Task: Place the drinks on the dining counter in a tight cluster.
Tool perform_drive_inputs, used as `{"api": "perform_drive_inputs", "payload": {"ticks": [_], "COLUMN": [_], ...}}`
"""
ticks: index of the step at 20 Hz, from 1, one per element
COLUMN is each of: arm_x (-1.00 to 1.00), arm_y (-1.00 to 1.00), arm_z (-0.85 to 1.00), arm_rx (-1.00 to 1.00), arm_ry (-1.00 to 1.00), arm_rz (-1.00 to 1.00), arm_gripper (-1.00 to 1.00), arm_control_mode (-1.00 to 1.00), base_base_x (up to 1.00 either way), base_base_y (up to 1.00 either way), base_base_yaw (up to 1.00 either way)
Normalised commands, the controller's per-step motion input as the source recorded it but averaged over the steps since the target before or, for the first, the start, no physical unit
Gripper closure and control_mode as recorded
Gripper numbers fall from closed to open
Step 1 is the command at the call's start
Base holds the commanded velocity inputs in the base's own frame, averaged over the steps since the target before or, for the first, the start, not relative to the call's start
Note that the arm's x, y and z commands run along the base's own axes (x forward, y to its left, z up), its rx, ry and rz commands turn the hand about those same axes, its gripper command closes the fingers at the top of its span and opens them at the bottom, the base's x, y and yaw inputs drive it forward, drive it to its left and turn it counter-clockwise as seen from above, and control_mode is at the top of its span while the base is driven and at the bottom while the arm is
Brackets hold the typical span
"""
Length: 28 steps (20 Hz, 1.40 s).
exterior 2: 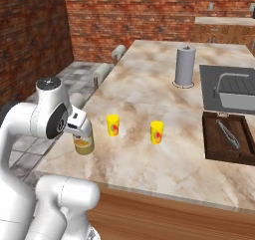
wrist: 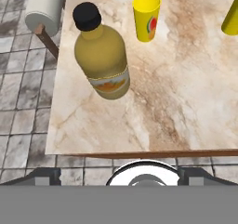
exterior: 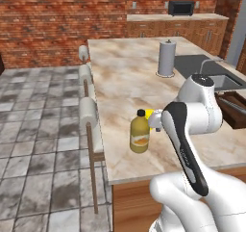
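Observation:
A fat amber-yellow juice bottle (exterior: 139, 135) (exterior 2: 83, 145) (wrist: 103, 60) with a black cap stands upright near the front left corner of the dining counter (exterior: 125, 77) (exterior 2: 149, 97) (wrist: 186, 102). My gripper (exterior 2: 80, 130) hovers beside the bottle's cap, partly hidden by my own arm in the left base view. In the hand view the bottle stands free on the stone, below and ahead of the hand, with nothing gripped. The jaws stand open.
Two yellow cups (exterior 2: 113, 125) (exterior 2: 157, 132) (wrist: 147, 16) stand right of the bottle. Farther back are a paper towel roll (exterior: 166, 58) (exterior 2: 185, 65) and the sink (exterior 2: 231, 92). A wooden tray (exterior 2: 226, 137) with tongs lies right. Stools (exterior: 89, 115) line the left edge.

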Motion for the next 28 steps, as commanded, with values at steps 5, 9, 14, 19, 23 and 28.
{"api": "perform_drive_inputs", "payload": {"ticks": [5,9,14,19,23,28], "arm_x": [0.00,0.00,0.00,0.00,0.00,0.00], "arm_y": [0.00,0.00,0.00,0.00,0.00,0.00], "arm_z": [0.00,0.00,0.00,0.00,0.00,0.00], "arm_rx": [0.00,0.00,0.00,0.00,0.00,0.00], "arm_ry": [0.00,0.00,0.00,0.00,0.00,0.00], "arm_rz": [0.00,0.00,0.00,0.00,0.00,0.00], "arm_gripper": [-1.00,-1.00,-1.00,-1.00,-1.00,-1.00], "arm_control_mode": [-1.00,1.00,1.00,1.00,1.00,1.00], "base_base_x": [0.00,-0.49,-0.89,-0.34,0.00,0.00], "base_base_y": [0.00,-0.26,-0.59,-0.11,0.02,0.01], "base_base_yaw": [0.00,-0.11,-0.26,-0.67,-1.00,-1.00]}}
